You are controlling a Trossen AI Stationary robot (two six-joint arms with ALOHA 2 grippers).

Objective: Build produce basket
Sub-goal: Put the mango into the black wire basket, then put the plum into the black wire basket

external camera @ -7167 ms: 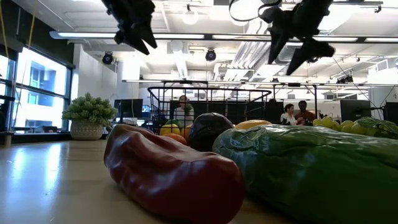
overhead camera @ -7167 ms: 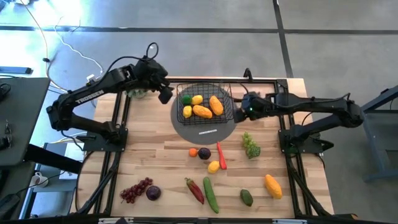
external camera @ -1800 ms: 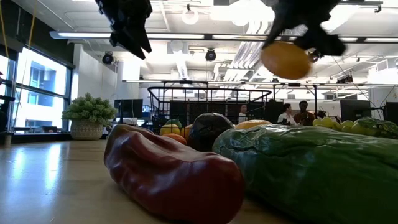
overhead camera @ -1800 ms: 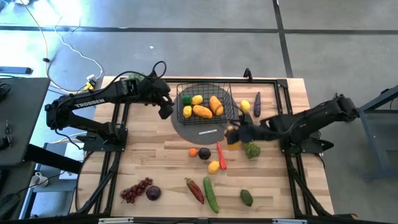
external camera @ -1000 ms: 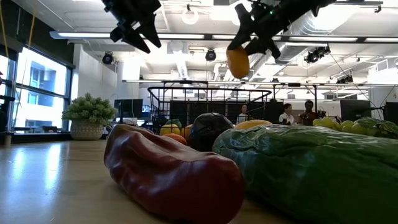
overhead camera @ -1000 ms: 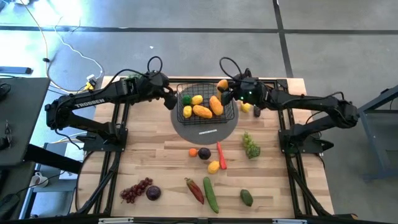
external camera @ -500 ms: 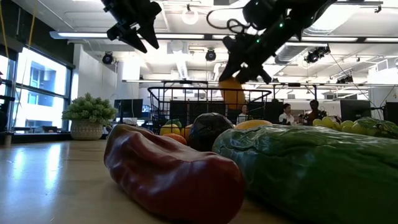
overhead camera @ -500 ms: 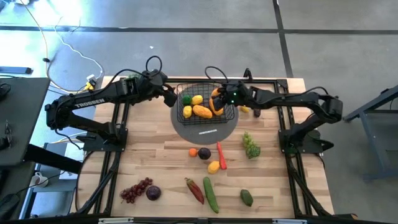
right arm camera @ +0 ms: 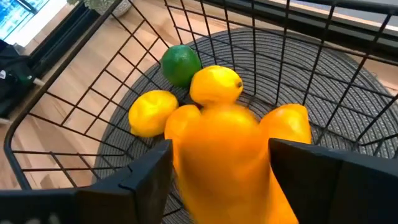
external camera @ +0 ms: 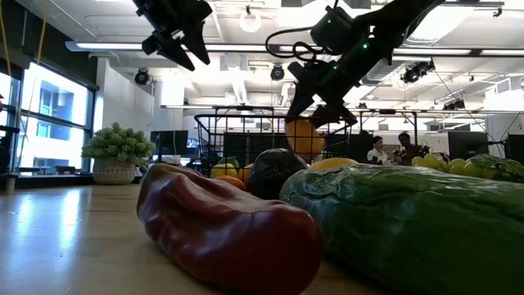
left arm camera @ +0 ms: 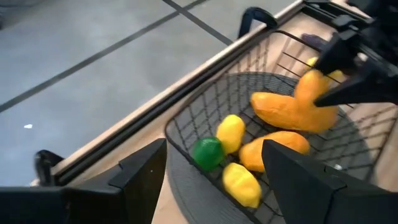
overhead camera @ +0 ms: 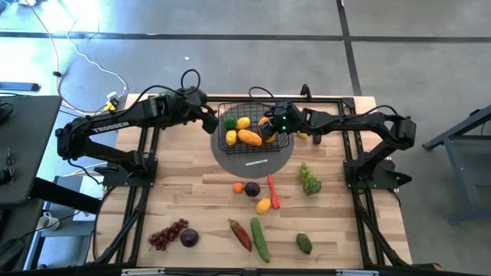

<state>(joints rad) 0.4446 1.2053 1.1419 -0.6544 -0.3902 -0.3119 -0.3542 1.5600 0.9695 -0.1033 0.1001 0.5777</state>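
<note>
A wire basket (overhead camera: 253,129) is sitting on a round disc (overhead camera: 253,159) at the far middle of the table (overhead camera: 192,192). Lemons (overhead camera: 242,123), a lime (overhead camera: 230,123) and mangoes (overhead camera: 249,138) are lying inside it. Nearer, grapes (overhead camera: 310,181) are lying to the right, a chilli (overhead camera: 272,192) in the centre, and a cucumber (overhead camera: 260,239) and an avocado (overhead camera: 304,243) along the front edge.
</note>
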